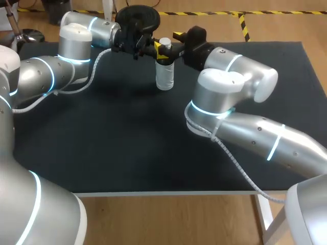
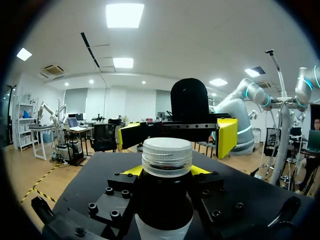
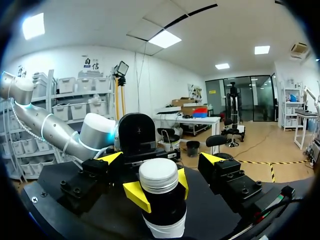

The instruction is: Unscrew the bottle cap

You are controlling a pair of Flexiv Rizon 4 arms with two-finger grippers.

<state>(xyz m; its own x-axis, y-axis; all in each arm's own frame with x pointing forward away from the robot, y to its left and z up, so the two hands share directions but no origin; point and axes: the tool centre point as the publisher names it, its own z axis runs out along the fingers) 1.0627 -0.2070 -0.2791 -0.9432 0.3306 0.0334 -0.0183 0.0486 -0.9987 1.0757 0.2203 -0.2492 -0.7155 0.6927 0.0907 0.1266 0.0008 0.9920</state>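
At the far middle of the matte black mat (image 1: 127, 148) that covers our table, the small clear plastic bottle (image 1: 164, 76) stands upright, its white ribbed screw cap (image 1: 164, 42) on top and not yet off. Our left gripper (image 2: 166, 171), on the arm from the left side, is clamped on the bottle's dark upper part just under the cap. In the right wrist view its 2 yellow tips hug that part from both sides. Our right gripper (image 2: 178, 134) faces it from the opposite side at cap height with its 2 fingers spread wide, 1 to each side of the cap and neither touching it. How deep the cap sits between those fingers we cannot tell.

We judge that the bottle is braced and that grasping the cap is the step in hand. The next move calls for the right gripper to centre on the cap, close squarely on its ribbed side above the left fingers, then turn about the bottle's upright axis while the left holds firm. The 2 grippers are very near each other, so a clash is the risk.

The mat looks flat, dull and even, with the table's pale edge (image 1: 168, 193) along the near side.
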